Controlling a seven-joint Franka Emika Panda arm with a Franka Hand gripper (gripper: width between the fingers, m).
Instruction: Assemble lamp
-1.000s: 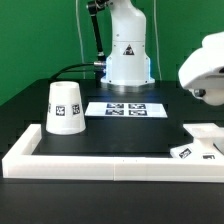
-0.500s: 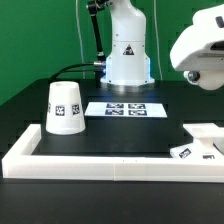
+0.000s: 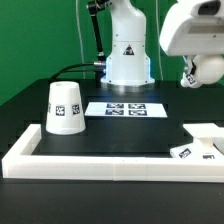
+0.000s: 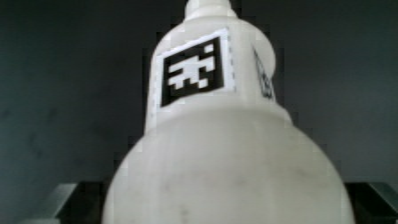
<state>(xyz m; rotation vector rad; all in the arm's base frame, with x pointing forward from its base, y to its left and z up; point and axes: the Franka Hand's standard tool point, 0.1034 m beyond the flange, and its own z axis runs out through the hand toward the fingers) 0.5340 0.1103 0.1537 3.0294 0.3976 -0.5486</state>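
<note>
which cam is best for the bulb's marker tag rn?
Wrist view. The white round plastic bulb fills the frame and the black-and-white square tag on its neck faces the camera. The exterior view shows only a small rounded white bit of it, high at that view's right, the tag tiny.

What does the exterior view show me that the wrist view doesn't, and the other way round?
Only the exterior view: the shade standing at that view's left, the base at its right, the marker board between them, the robot's body behind. Only the wrist view: the pattern of the tag on the bulb, close up. Both: the bulb itself, held up in the air.
</note>
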